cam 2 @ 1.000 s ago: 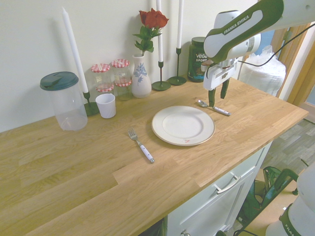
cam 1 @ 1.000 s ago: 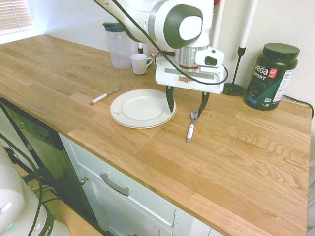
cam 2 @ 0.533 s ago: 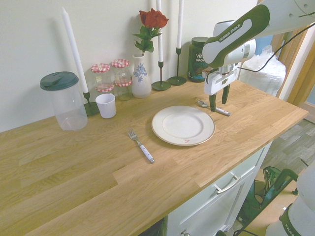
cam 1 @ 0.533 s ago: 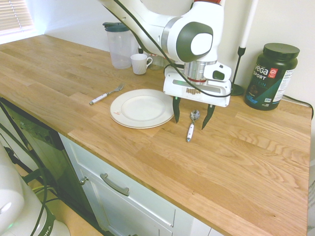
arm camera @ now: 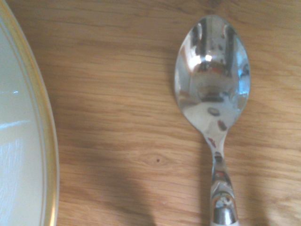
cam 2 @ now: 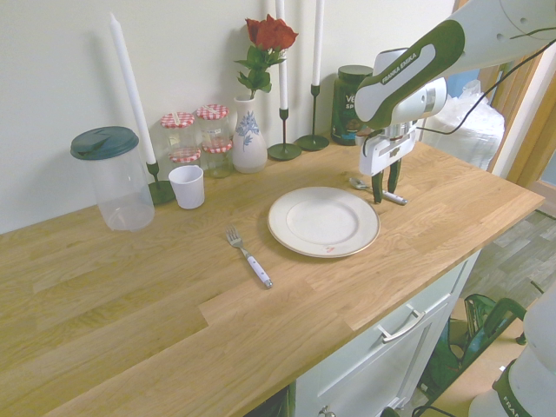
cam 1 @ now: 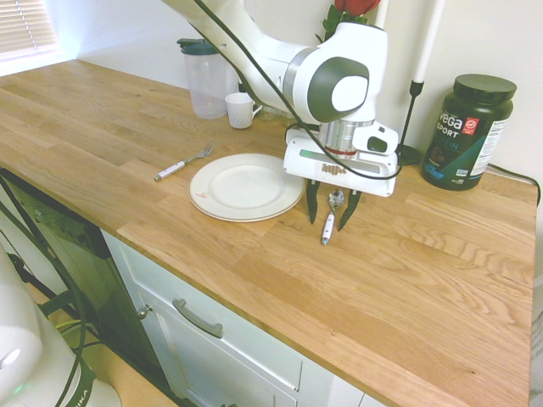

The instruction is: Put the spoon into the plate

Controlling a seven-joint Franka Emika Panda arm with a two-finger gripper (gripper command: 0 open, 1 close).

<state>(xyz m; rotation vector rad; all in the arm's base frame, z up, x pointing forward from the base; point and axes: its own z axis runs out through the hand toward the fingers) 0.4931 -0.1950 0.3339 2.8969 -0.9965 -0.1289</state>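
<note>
Gripper (cam 1: 330, 216) points straight down at the countertop, jaws partly spread with a dark finger (cam 1: 313, 203) on each side of the small spoon with silver metal bowl and white handle (cam 1: 329, 219); the fingers straddle the neck just below the bowl, and I cannot tell if they touch it, the spoon lying flat on the wood. Wrist view shows the shiny bowl (arm camera: 212, 80) face up, narrowing to the neck, not lifted. Round shallow cream plate with a wide rim (cam 1: 212, 202) sits just beside the spoon, at about 9 o'clock of it in the first exterior view, close but apart, nothing on it; a tiny red mark shows near its edge. Light oak wooden countertop (cam 1: 407, 280) carries everything. White-handled fork (cam 1: 181, 164) lies at 9 o'clock of the plate, well apart. White mug (cam 1: 242, 109) and clear plastic jug with dark green lid (cam 1: 202, 76) stand at 11 o'clock of the plate. Dark tub with printed label (cam 1: 467, 131) is at 2 o'clock of the gripper. Second exterior view: white vase with red rose (cam 2: 250, 130), jars with red checked lids (cam 2: 195, 135), tall white candles in dark holders (cam 2: 282, 87) along the wall.
</note>
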